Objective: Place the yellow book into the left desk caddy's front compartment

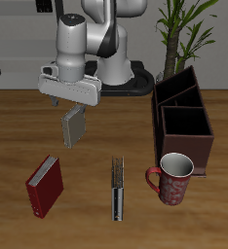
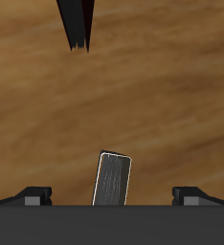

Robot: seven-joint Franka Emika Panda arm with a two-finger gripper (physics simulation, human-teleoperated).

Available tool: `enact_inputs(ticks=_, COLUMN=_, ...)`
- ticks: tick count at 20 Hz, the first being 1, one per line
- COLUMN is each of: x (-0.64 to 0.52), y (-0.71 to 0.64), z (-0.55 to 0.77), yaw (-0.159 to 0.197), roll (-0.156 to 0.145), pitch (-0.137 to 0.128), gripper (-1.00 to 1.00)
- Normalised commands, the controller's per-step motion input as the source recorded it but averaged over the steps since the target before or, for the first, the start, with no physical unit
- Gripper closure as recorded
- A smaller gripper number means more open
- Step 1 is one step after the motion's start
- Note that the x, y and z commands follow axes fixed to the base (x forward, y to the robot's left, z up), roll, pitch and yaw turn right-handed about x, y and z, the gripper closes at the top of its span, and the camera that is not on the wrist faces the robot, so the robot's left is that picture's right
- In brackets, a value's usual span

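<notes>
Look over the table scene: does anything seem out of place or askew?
No: the yellow book stands upright on the table, below the open gripper. The red book, striped book, mug and caddy look undisturbed.

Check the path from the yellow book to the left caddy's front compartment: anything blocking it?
Nothing visible blocks it. The yellow book stands on the table below the open gripper, and bare wood lies between it and the left desk caddy. The front compartment looks open-topped and empty. The red mug sits close by its front wall, below a lifted path.
</notes>
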Motion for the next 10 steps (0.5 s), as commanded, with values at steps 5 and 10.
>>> enact_inputs(ticks=5, x=0.01, y=-0.01, z=-0.08, yaw=-0.018, roll=-0.016, pitch=0.008, gripper=-1.0)
enact_inputs(ticks=10, x=-0.03, y=-0.03, z=-0.08, yaw=-0.031, roll=0.009, pitch=0.006, gripper=-1.0)
